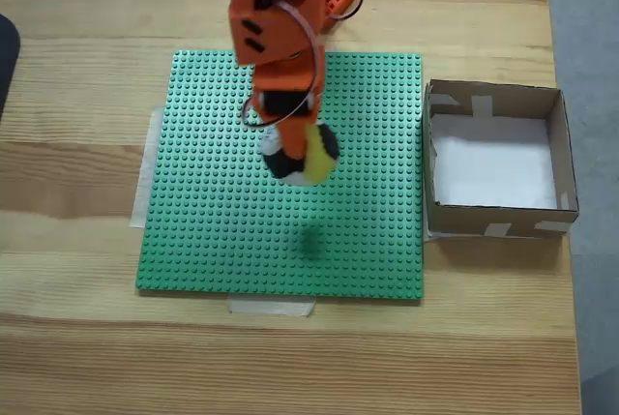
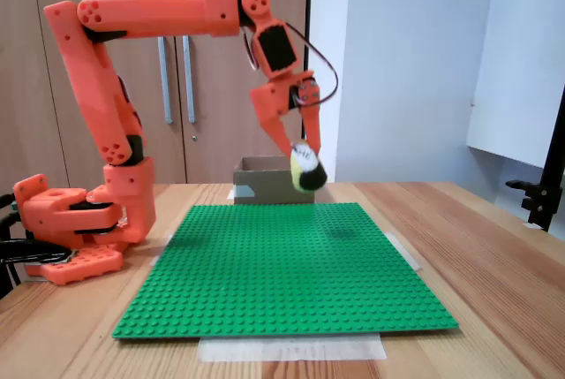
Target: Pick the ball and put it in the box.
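Observation:
The orange gripper (image 2: 302,154) is shut on the ball (image 2: 306,168), a small yellow, black and white ball held in the air above the green studded baseplate (image 2: 282,264). Seen from above, the ball (image 1: 303,156) hangs below the orange arm over the middle of the plate, with its shadow on the studs below. The brown cardboard box (image 1: 498,161) with a white bottom sits on the table just right of the plate; from the side its wall (image 2: 263,181) shows behind the ball at the plate's far edge.
The green baseplate (image 1: 222,212) is taped to a wooden table (image 1: 77,144). The arm's orange base (image 2: 71,233) stands at the left in the side view. Wooden cabinets rise behind the table there.

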